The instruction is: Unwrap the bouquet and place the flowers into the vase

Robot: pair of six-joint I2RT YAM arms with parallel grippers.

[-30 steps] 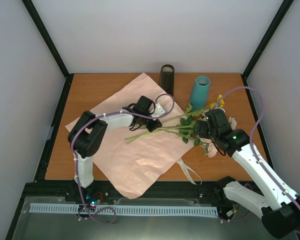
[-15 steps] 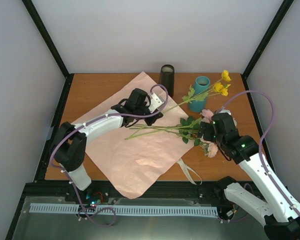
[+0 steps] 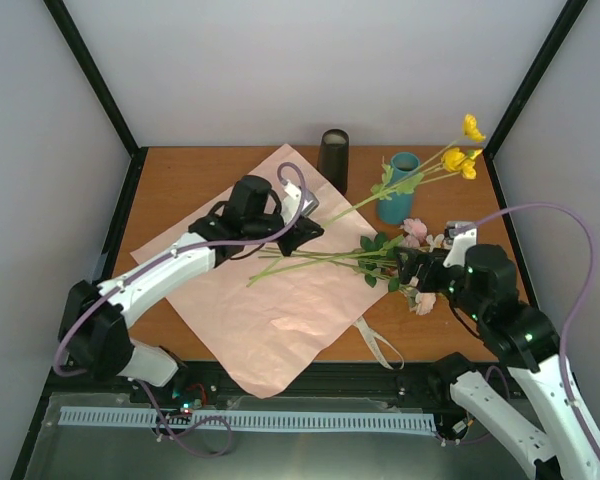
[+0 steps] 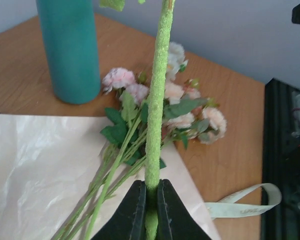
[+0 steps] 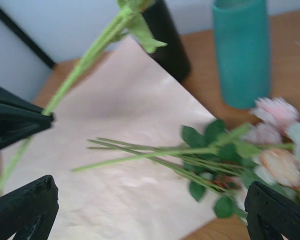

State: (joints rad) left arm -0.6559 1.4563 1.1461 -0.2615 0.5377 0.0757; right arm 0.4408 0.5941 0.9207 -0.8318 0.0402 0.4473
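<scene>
The pink paper sheet point(image 3: 250, 310) lies spread flat on the wooden table point(image 3: 180, 170). Over its far part the left gripper point(image 3: 304, 230) has its fingers pinched tight on the lower end of one yellow-flowered stem point(image 4: 157, 100), held at a slant with its blossoms point(image 3: 464, 155) up in the air beyond the teal vase point(image 3: 400, 185), which stands upright just right of a dark cylinder point(image 3: 333, 158). The rest of the flowers point(image 3: 330, 262) lie across the sheet's right edge, their rose heads point(image 4: 119, 77) on bare wood near the vase and the beige ribbon point(image 3: 380, 345) loose on the near side, while the right gripper point(image 5: 150, 210) hovers close by those heads with its fingers spread wide, holding nothing.
</scene>
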